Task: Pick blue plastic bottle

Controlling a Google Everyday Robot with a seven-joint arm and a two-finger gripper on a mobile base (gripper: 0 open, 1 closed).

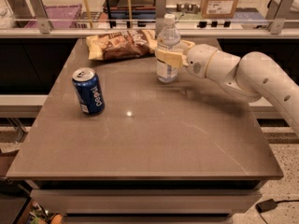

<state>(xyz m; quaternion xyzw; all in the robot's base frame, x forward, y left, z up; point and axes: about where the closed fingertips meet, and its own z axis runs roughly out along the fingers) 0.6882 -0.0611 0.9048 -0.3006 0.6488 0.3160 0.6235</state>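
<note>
The blue plastic bottle (167, 37) is clear, with a white cap and a white label. It stands upright at the back middle of the brown table (154, 143). My gripper (169, 55) reaches in from the right on a white arm and its cream fingers (163, 58) are shut around the bottle's middle. The bottle's base looks to be at the table surface.
A dark blue Pepsi can (88, 91) stands upright at the left of the table. A brown and yellow chip bag (122, 44) lies at the back, just left of the bottle. A railing and shelves with boxes (220, 0) run behind the table.
</note>
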